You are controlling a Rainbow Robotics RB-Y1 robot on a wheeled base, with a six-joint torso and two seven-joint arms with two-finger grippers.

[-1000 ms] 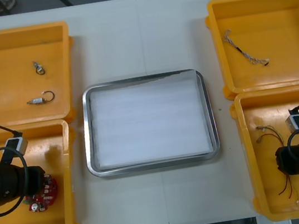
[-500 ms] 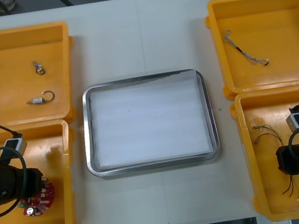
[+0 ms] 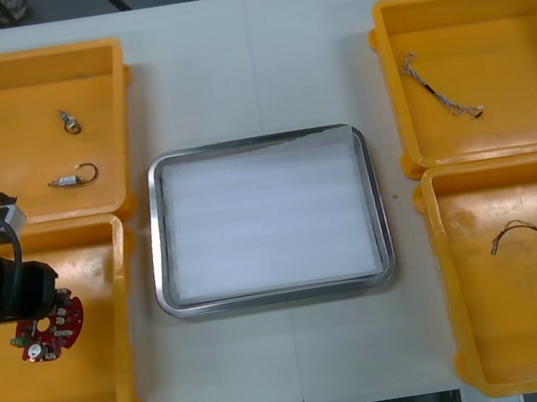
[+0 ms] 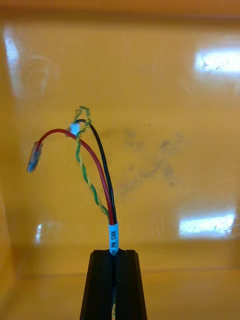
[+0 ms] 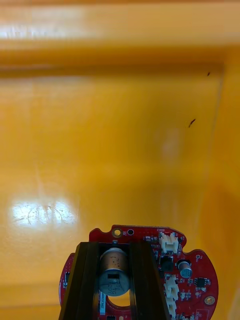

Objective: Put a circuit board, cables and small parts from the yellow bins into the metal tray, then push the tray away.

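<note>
Pick-up in hand: left jaws pinch round red circuit board (image 5: pixel 190 280) (near-left yellow bin (image 3: pixel 124 384)), right jaws pinch red-black-yellow cable (image 4: pixel 103 182); next, lift both across to rectangular metal tray (image 3: pixel 162 278)

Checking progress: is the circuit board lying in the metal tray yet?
No, the circuit board is clamped in the left gripper, within the near left yellow bin.

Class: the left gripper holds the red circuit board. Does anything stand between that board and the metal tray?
Only the side wall of the yellow bin, which the circuit board in the left gripper must clear. Beyond it lies bare table, then the metal tray.
</note>
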